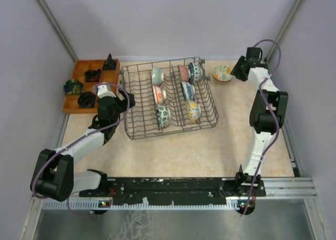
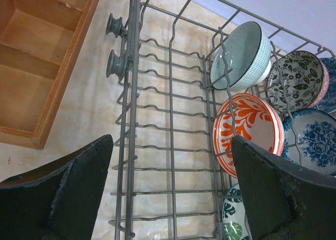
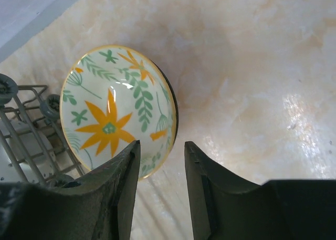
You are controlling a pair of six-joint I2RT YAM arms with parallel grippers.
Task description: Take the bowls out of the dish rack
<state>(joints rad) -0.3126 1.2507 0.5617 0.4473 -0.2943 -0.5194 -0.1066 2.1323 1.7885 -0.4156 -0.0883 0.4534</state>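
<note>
The dish rack stands mid-table with several bowls on edge in it, among them a pale green bowl, a red-and-white bowl and a yellow bowl. My left gripper hangs open over the rack's bare left rows, jaws wide apart, the red-and-white bowl by its right finger. A yellow-flower bowl sits upright on the table right of the rack. My right gripper is open just above it, clear of the bowl's rim.
An orange compartmented tray with dark objects lies left of the rack, close to my left arm; its wooden wall shows in the left wrist view. Purple walls close in the table on three sides. The rack's corner wheels sit beside the unloaded bowl.
</note>
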